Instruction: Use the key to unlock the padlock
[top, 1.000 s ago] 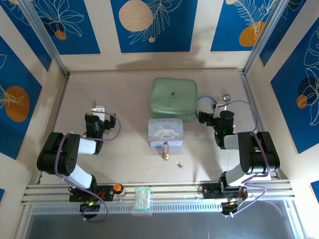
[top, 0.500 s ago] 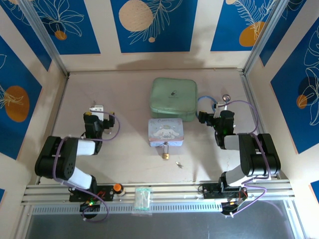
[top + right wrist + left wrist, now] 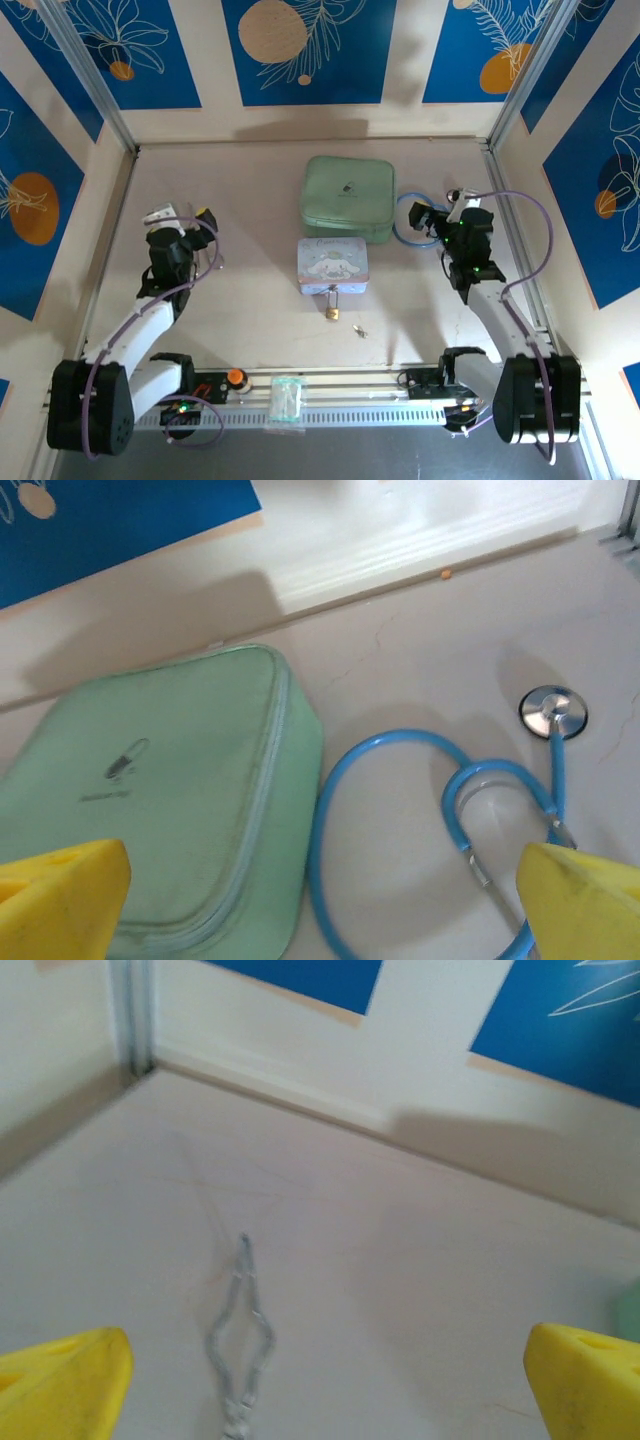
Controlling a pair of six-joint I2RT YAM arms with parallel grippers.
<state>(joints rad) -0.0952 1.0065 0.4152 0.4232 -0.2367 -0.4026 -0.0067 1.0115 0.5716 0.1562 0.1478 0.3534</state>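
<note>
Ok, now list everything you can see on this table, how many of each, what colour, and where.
padlock: one, brass-gold, at the tin's near edge
key: one, silvery, on the table to the right of the padlock and nearer the arms, apart from it
tin: one, pastel with a cartoon, mid-table
pouch: one, pale green, zipped, just behind the tin
stethoscope: one, blue tube with a silver disc, right of the pouch
forceps: one, silver, lying on the left of the table
packet: one, clear, on the near rail
knob: one, orange, on the near rail
left fingers: two, yellow, spread open above the forceps
right fingers: two, yellow, spread open above pouch and stethoscope
</note>
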